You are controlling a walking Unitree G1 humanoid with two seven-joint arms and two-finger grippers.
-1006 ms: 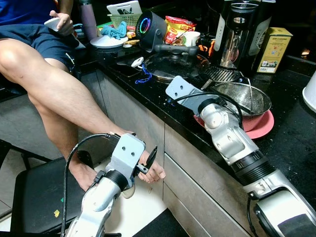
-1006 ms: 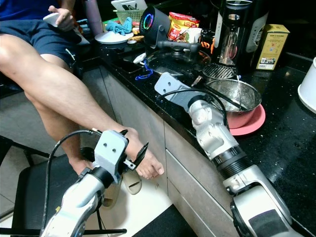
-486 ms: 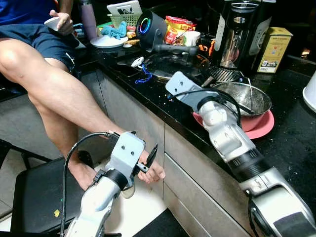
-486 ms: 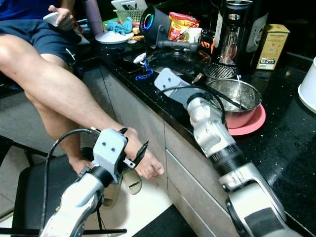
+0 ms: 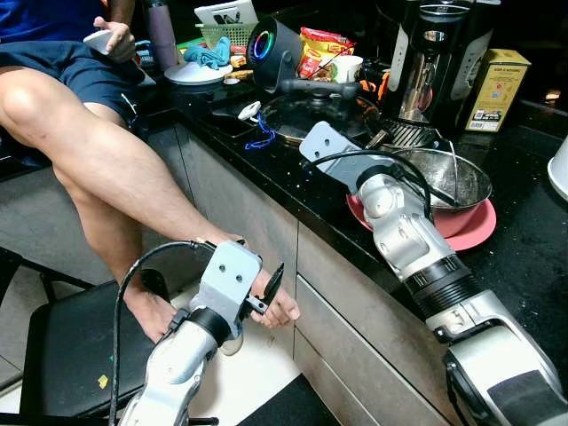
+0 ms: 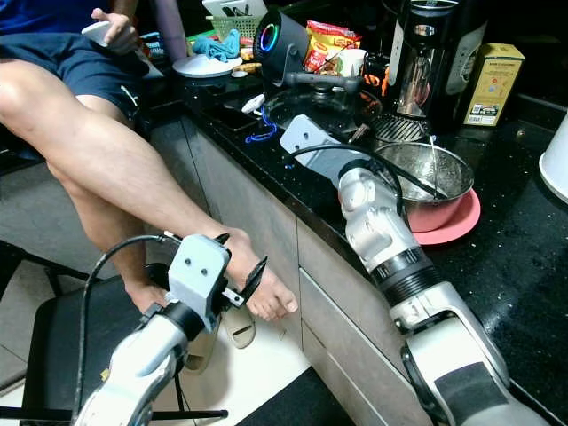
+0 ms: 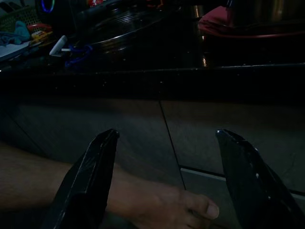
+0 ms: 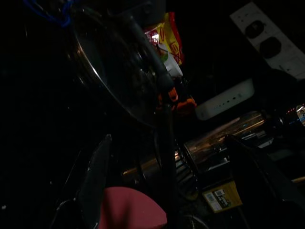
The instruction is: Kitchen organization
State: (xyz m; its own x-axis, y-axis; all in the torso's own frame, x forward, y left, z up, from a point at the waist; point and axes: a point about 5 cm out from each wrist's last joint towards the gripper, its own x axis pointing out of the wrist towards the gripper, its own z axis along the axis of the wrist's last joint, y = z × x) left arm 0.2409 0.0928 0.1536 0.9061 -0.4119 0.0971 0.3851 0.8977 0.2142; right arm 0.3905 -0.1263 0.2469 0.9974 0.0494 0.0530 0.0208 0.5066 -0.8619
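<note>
Nudged forward, right tool seemingly open, counter dim.

The left claw is spread wide before grey cabinet doors, a person's foot between its fingers, under the dark table.

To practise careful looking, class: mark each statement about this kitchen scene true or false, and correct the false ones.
1. The metal bowl sits on a pink plate. True.
2. The left tool is shut on a cup. False: its fingers are open, holding nothing, down by the cabinet front near a person's foot.
3. A yellow box stands on the black counter. True.
4. The right tool hangs below the counter. False: it is over the counter, beside the glass lid.
</note>
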